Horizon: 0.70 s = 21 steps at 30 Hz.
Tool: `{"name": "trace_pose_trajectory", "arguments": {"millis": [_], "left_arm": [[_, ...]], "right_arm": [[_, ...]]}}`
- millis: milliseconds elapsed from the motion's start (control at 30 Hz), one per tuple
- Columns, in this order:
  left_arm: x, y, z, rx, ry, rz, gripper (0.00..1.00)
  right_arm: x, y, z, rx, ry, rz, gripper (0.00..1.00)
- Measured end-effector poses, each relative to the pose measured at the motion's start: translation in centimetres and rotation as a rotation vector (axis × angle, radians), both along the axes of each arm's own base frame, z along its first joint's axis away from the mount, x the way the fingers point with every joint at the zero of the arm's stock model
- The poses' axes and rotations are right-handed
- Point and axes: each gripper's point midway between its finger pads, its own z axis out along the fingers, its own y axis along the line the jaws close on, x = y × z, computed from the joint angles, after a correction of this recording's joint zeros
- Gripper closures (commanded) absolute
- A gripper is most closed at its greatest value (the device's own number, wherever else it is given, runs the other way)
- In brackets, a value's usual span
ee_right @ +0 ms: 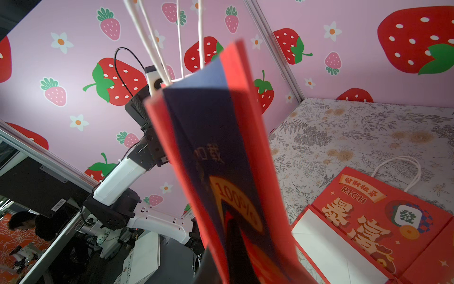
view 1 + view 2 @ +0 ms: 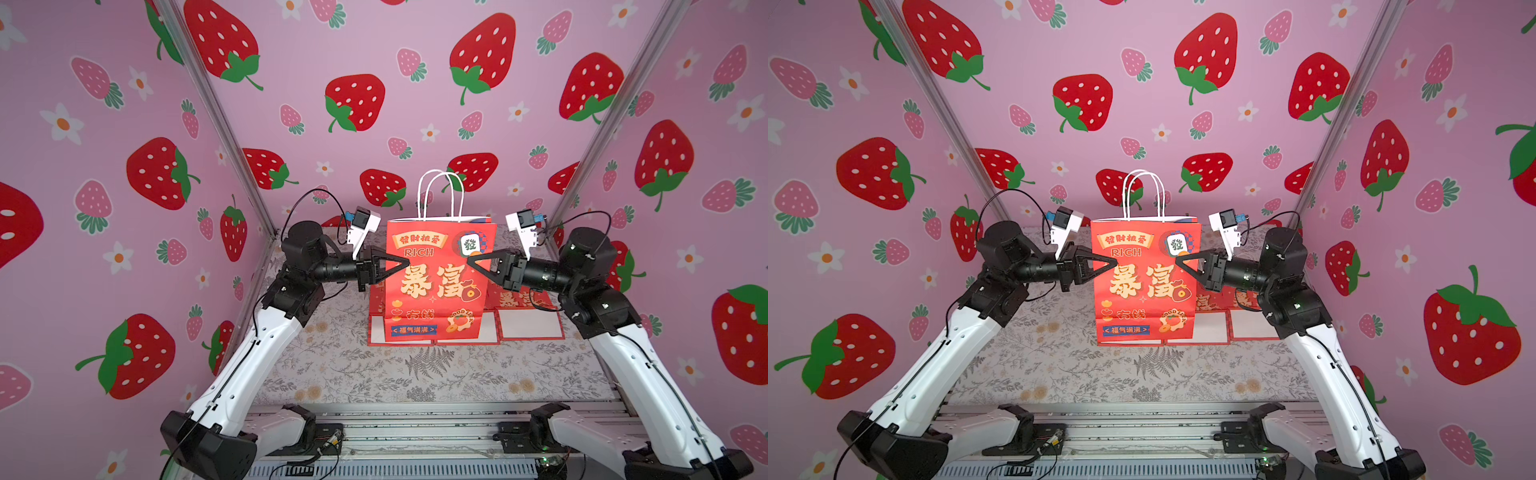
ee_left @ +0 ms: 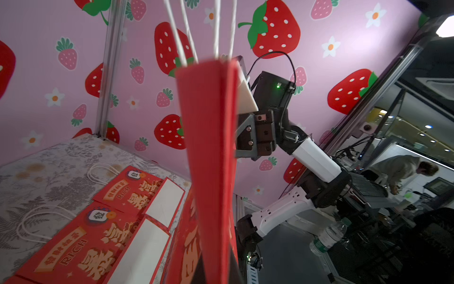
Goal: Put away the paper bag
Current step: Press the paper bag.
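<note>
The red bag (image 2: 440,282) hangs upright in the air above the middle of the counter (image 2: 374,374), held between the two arms, its printed face toward the top cameras and its white handles (image 2: 440,191) sticking straight up. The left claw (image 2: 408,262) is closed, pinching the bag's left edge about halfway up; in both top views its black tip lies over the front panel (image 2: 1116,262). The right claw (image 2: 468,259) meets the right edge at the same height, but whether it is clamped there or only touching I cannot tell, since the bag hides its tip in the wrist views. The bag's sides are folded inward (the one by the right wrist shows dark blue print (image 1: 221,159)). Behind it, flat bags (image 2: 528,309) of the same kind lie face up on the counter, handles spread out.
</note>
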Motion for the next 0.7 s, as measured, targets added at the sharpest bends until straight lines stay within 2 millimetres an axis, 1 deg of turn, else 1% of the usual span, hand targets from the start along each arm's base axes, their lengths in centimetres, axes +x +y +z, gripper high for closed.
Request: {"name": "trace_pose_trajectory", "arguments": {"millis": [33, 67, 100, 133, 233, 300, 367, 467, 500, 600, 667, 700], "left_arm": [[0.0, 0.1, 0.1, -0.001, -0.005, 0.008, 1.0], [0.0, 0.2, 0.2, -0.002, -0.008, 0.014, 1.0], [0.1, 0.3, 0.2, -0.001, -0.006, 0.024, 1.0], [0.3, 0.5, 0.2, 0.0, -0.005, 0.032, 1.0], [1.1, 1.0, -0.2, 0.007, 0.015, 0.062, 1.0], [1.8, 1.7, -0.4, 0.01, 0.033, 0.087, 1.0], [2.7, 2.5, -0.6, 0.009, 0.055, 0.121, 1.0], [3.9, 4.0, -0.5, -0.01, 0.112, 0.175, 1.0], [4.3, 4.5, -0.5, -0.021, 0.134, 0.192, 1.0], [4.9, 5.5, -0.3, -0.044, 0.202, 0.213, 1.0], [5.0, 6.1, 0.0, -0.053, 0.239, 0.214, 1.0], [5.0, 6.6, 0.3, -0.058, 0.258, 0.214, 1.0]], "right_arm": [[0.0, 0.0, 0.0, 0.001, 0.003, -0.004, 0.54], [0.0, -0.1, -0.1, 0.0, 0.0, -0.007, 0.47], [0.1, -0.2, -0.3, -0.001, 0.002, -0.014, 0.37], [0.1, -0.3, -0.6, -0.002, 0.007, -0.023, 0.28], [0.5, -0.9, -1.3, -0.008, 0.017, -0.062, 0.12], [1.1, -1.4, -1.5, -0.011, 0.021, -0.098, 0.06], [2.1, -1.8, -1.6, -0.009, 0.03, -0.137, 0.03], [4.5, -2.1, -2.0, 0.004, 0.07, -0.192, 0.01], [5.6, -2.0, -2.1, 0.012, 0.087, -0.208, 0.01], [7.9, -1.8, -2.6, 0.05, 0.124, -0.228, 0.01], [8.4, -1.7, -3.1, 0.073, 0.133, -0.225, 0.01], [8.2, -1.6, -3.5, 0.076, 0.133, -0.211, 0.01]]}}
